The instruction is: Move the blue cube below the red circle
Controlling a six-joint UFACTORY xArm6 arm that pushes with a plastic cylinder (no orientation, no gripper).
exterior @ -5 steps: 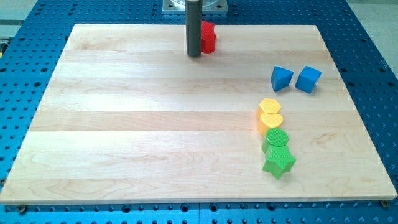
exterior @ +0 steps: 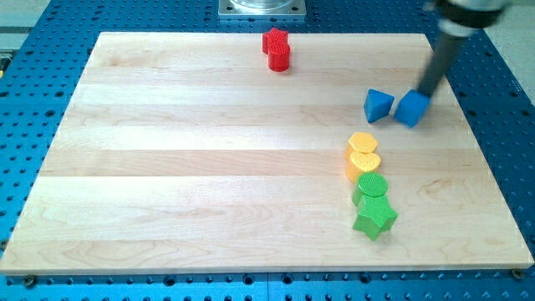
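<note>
The blue cube (exterior: 411, 109) sits near the board's right edge, with a second blue block (exterior: 378, 105), wedge-like, just to its left. Two red blocks stand together at the top middle: the red circle (exterior: 280, 58) in front and another red block (exterior: 274, 39) behind it. My tip (exterior: 426, 92) is at the blue cube's upper right corner, touching or almost touching it. The rod above it is blurred.
A yellow hexagon-like block (exterior: 361, 142) and a yellow heart (exterior: 364, 161) stand below the blue blocks. Under them are a green circle (exterior: 372, 186) and a green star (exterior: 374, 217). The wooden board (exterior: 167, 167) lies on a blue perforated table.
The rod has moved from beside the red blocks at the top middle across to the right, and now stands at the blue cube. The blue cube has shifted slightly; the other blocks have not visibly moved.
</note>
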